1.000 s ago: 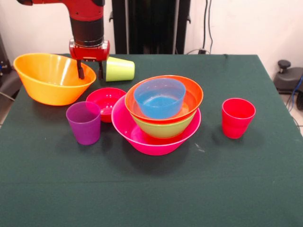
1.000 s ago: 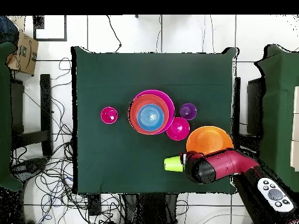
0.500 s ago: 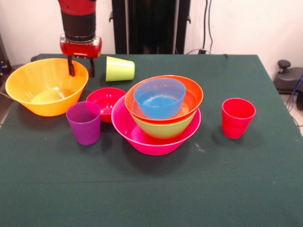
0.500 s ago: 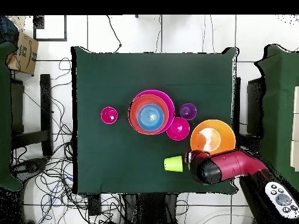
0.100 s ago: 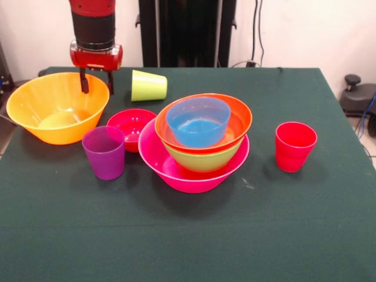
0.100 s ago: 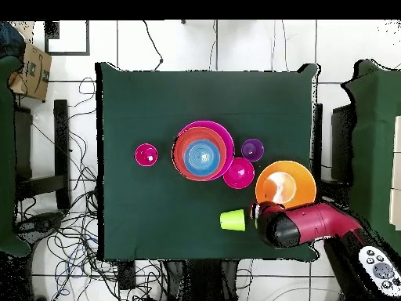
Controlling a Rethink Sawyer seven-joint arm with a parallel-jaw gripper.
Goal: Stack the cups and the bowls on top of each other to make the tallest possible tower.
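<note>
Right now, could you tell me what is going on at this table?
A Sawyer arm is stacking bright plastic bowls and cups. Its end effector hangs open and empty over the far rim of the big yellow-orange bowl. The tower has four pieces: pink bowl, then green, orange-red and blue. The small red bowl, the purple cup and the red cup stand loose, and the lime cup lies on its side.

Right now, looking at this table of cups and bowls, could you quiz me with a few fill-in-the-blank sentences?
The topmost bowl of the tower is ____.
The lime green cup lies on its ____.
The purple cup stands right in front of the small ____ bowl.
The robot's hand hangs at the rim of the large ____ bowl.

Missing words: blue; side; red; yellow-orange
</note>
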